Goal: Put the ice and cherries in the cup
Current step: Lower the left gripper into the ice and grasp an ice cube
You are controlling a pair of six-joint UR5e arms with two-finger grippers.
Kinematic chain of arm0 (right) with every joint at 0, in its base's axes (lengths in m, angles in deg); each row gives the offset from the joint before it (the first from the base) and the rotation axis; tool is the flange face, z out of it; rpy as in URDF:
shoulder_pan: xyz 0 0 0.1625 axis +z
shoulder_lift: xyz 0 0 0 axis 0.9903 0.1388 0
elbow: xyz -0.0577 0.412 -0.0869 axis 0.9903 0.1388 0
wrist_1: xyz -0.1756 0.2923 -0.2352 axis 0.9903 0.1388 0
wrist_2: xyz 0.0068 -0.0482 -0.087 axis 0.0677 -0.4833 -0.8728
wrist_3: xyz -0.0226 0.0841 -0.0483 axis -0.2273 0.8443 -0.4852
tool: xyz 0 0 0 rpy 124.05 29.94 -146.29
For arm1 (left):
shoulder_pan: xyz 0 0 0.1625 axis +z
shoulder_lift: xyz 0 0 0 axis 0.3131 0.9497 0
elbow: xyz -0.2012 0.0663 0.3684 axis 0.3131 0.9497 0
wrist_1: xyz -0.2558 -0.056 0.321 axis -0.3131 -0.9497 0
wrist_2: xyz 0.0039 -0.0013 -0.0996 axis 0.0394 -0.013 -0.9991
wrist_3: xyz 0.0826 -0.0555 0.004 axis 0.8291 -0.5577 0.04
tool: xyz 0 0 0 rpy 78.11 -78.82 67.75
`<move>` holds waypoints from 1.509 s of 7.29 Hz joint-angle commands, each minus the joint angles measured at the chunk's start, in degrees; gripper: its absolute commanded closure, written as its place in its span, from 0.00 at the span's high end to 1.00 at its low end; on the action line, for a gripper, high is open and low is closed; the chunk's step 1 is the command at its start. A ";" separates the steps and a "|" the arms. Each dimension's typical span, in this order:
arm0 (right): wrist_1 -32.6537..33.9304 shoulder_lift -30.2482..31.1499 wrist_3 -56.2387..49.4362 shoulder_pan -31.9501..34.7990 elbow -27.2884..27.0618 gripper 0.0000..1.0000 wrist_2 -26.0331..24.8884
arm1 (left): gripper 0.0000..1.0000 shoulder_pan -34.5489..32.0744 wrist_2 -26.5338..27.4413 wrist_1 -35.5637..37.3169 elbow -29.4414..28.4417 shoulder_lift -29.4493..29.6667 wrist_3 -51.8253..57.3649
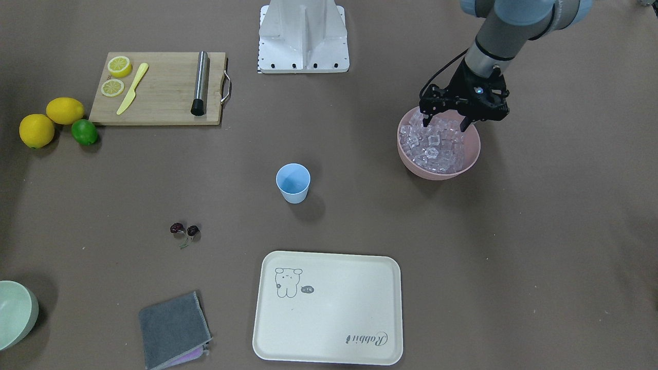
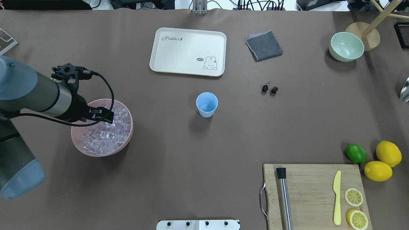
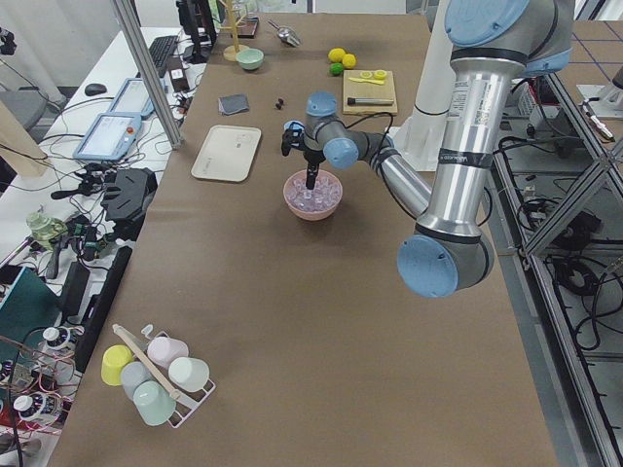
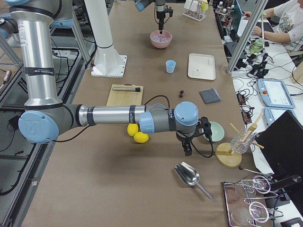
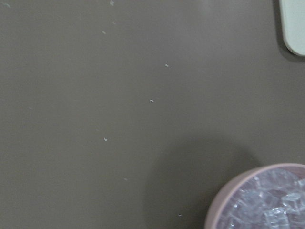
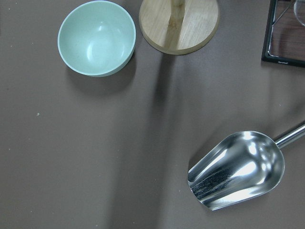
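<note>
The light-blue cup stands upright mid-table, also in the overhead view. The two dark cherries lie on the table apart from it, also in the overhead view. The pink bowl holds many clear ice cubes. My left gripper is open, its fingertips above the ice at the bowl's robot side; it also shows in the overhead view. My right gripper hangs over the table's far right end, near a metal scoop; I cannot tell whether it is open or shut.
A cream tray and a grey cloth lie on the operators' side. A cutting board carries lemon slices, a yellow knife and a metal muddler. Two lemons and a lime lie beside it. A pale-green bowl stands next to a wooden stand.
</note>
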 commanded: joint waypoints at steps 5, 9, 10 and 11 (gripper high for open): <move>0.00 0.02 0.00 0.00 0.01 0.99 0.04 | 0.81 3.05 3.46 3.63 -3.51 1.78 -1.55; -0.09 0.19 -0.09 0.00 0.37 0.99 -0.13 | 0.76 3.86 3.37 3.37 -4.83 1.16 -1.12; -0.09 0.19 0.00 -0.09 0.28 0.99 -0.13 | 0.75 3.86 3.37 3.37 -5.00 1.16 -1.03; -0.09 0.10 -0.09 0.00 0.28 0.99 -0.31 | 0.74 3.86 3.37 3.37 -5.44 1.16 -0.94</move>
